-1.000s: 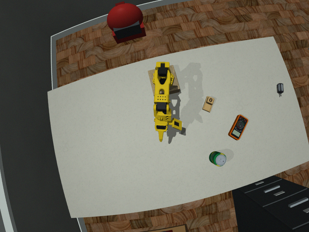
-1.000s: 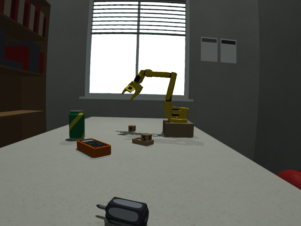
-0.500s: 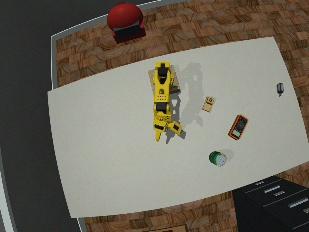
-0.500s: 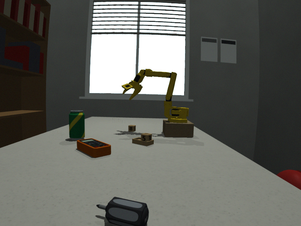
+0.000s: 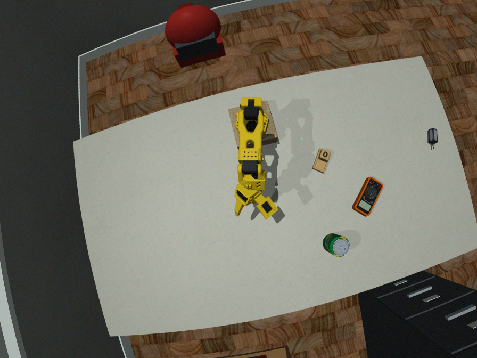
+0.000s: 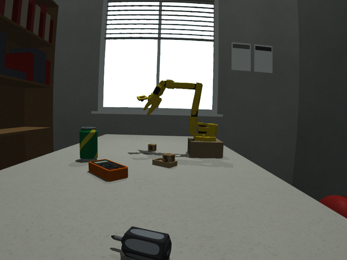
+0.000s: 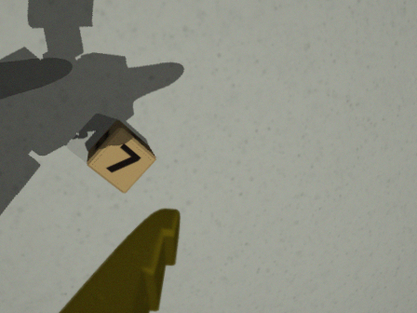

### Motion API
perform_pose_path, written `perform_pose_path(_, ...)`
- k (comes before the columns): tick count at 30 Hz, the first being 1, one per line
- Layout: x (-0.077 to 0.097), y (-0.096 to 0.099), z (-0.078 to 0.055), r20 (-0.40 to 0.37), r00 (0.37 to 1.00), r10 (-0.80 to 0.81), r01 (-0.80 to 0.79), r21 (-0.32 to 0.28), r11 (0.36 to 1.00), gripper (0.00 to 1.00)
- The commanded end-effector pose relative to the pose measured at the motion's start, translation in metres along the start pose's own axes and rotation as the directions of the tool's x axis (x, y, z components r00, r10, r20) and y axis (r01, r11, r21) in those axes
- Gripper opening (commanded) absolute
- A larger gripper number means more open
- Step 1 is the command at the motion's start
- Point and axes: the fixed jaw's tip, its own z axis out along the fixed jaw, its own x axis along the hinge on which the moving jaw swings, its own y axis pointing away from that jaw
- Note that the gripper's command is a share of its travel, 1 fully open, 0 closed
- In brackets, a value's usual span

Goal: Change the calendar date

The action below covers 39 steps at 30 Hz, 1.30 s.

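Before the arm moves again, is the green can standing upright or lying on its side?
Upright: the green can stands on its base, its silver lid on top.

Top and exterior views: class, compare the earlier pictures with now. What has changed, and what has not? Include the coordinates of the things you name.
The gripper (image 5: 237,210) (image 6: 146,112) (image 7: 167,221) has turned about its wrist, clockwise seen from above. Nothing was grasped or released. The loose cube (image 6: 152,147) (image 7: 123,169), tray (image 5: 319,165) (image 6: 158,162) and tray's cube (image 5: 324,155) (image 6: 168,158) stayed put.
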Motion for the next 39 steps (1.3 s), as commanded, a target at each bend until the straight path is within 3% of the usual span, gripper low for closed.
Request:
perform_pose_path(1,-0.007,0.000,0.002,0.013,0.988,0.153,-0.153,-0.001,0.988,0.35)
perform_pose_path(5,-0.010,0.000,0.004,0.014,0.953,0.301,-0.301,-0.006,0.954,0.35)
perform_pose_path(7,-0.010,0.000,0.004,0.014,0.953,0.301,-0.301,-0.006,0.954,0.35)
perform_pose_path(20,-0.018,-0.001,0.008,0.011,0.775,0.632,-0.632,-0.017,0.775,0.35)
perform_pose_path(30,-0.020,-0.001,0.009,0.010,0.704,0.710,-0.710,-0.020,0.704,0.35)
perform_pose_path(39,-0.020,-0.001,0.009,0.009,0.688,0.726,-0.726,-0.021,0.688,0.35)
